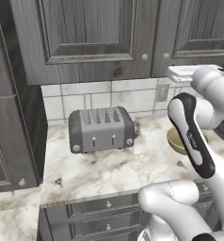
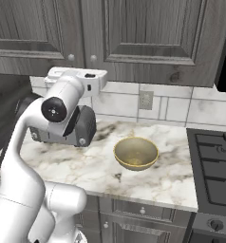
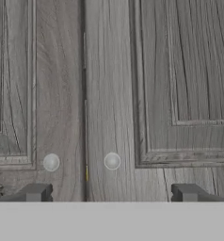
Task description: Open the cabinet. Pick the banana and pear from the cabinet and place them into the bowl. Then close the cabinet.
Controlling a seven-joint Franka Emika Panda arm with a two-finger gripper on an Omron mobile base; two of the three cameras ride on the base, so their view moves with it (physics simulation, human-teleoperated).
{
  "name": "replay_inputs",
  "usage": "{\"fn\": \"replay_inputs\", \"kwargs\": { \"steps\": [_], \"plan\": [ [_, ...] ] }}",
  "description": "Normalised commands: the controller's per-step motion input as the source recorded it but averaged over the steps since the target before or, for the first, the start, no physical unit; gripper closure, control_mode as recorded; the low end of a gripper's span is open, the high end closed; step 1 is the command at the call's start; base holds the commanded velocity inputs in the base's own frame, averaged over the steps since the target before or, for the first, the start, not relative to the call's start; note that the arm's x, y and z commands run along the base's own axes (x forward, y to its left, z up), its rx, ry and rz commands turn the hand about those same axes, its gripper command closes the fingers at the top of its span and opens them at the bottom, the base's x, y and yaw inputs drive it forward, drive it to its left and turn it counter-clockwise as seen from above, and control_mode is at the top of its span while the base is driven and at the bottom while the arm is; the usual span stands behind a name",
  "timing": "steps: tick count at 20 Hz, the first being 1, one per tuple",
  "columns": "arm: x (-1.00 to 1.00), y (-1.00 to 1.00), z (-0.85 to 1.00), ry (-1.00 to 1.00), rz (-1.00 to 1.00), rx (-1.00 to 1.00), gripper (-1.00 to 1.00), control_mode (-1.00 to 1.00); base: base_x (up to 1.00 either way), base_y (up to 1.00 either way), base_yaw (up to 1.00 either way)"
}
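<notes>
Tool (image 3: 112, 192): jaws spread wide, nothing gripped; aimed squarely at the cabinet front so a knob can be taken between the fingertips.
Cabinet (image 3: 180, 70): both doors shut; banana and pear judged concealed inside.
Right-door knob (image 3: 112, 161): at 12 o'clock from the tool, just above the gap; judged the intended pull point.
Left-door knob (image 3: 51, 162): at 10 o'clock.
Bowl (image 2: 136, 153): empty on the bench (image 2: 77, 163), set below the doors to receive fruit; toaster (image 1: 101, 128) at its 9 o'clock.

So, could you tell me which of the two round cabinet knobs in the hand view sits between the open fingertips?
The right-hand knob, on the door right of the seam; the other knob sits near the left fingertip.
</notes>
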Motion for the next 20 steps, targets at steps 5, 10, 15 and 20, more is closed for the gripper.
{"fn": "replay_inputs", "kwargs": {
  "steps": [5,10,15,20],
  "plan": [
    [0.57,0.00,0.00,0.07,0.00,0.00,-1.00,-1.00,0.00,0.00,0.00],
    [0.55,0.00,0.00,0.05,0.00,0.00,-1.00,-1.00,0.00,0.00,0.00],
    [0.62,0.00,-0.01,0.03,0.00,0.00,-1.00,-1.00,0.00,0.00,0.00],
    [0.74,0.00,-0.07,0.01,0.00,0.01,-1.00,-1.00,0.00,0.00,0.00]
  ]
}}
